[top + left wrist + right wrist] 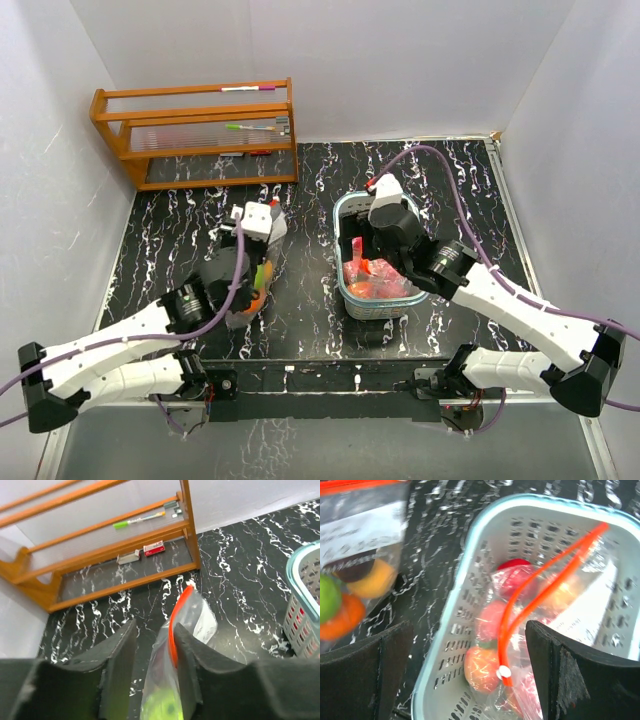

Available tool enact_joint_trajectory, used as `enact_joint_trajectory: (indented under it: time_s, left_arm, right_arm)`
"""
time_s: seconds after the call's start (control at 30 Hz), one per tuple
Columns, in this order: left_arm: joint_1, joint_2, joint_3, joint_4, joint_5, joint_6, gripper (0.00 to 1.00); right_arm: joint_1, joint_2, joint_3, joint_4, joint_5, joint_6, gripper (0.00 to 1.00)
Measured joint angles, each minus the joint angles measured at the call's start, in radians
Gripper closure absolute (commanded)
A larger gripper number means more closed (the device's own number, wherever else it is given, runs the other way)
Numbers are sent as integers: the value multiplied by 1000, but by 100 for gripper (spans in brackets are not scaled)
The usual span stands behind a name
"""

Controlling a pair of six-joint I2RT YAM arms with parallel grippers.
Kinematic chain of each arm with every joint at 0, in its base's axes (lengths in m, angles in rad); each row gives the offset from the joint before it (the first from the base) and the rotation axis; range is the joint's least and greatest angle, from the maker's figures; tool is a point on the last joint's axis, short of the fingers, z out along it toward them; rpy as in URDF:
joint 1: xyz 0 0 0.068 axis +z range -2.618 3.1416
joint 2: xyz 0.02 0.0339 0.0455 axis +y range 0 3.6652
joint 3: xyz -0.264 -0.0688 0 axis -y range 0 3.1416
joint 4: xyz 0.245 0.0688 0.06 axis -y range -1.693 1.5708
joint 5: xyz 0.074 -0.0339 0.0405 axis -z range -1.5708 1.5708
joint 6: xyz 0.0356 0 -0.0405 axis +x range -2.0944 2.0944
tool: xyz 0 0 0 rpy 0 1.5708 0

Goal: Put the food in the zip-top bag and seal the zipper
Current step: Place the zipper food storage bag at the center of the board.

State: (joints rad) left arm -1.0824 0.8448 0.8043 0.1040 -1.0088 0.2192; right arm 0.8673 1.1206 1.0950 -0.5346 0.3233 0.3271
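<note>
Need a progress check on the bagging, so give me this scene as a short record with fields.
left claw: fingers either side of clear zip-top plastic bag with orange zipper, gap on one side
bag contents: small round glossy fruits, green, orange, yellow, dark purple
right claw: open wide above pale-blue slatted plastic basket
basket contents: second clear zip-top bag holding red and orange fruits
background: wooden rack at table's far left
</note>
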Motion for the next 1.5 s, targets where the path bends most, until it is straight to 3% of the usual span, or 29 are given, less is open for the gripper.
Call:
enact_joint_trajectory:
  time_s: [0.13,0.17,0.3,0.43,0.67,0.97,1.03,1.1,1.13,1.3,1.5]
  left_arm:
    - [87,86,2,-26,8,-105,5]
    - [125,93,4,-46,24,-145,3]
    - [249,93,28,-142,72,-282,3]
    - [256,57,51,-209,115,-328,3]
    - [256,-103,54,-247,163,-319,3]
    - [256,-318,53,-173,342,-263,3]
    - [256,-316,53,-170,352,-253,3]
    - [256,-298,53,-178,362,-244,3]
    - [256,-287,53,-185,366,-240,3]
    - [256,-253,44,-202,385,-229,3]
    - [256,-258,44,-202,409,-227,3]
  right_arm:
    - [-8,-2,-9,-47,145,106,3]
    - [-13,-3,-14,-51,171,124,3]
    - [-42,-2,-41,-60,227,158,3]
    - [-133,13,-79,-42,222,161,4]
    - [-241,122,-114,66,172,128,7]
    - [-262,284,-114,182,166,67,13]
    - [-261,304,-114,196,189,60,24]
    - [-262,314,-114,209,217,52,60]
    - [-265,316,-114,216,230,44,68]
    - [-283,317,-146,272,264,40,75]
    - [-294,317,-177,309,275,29,91]
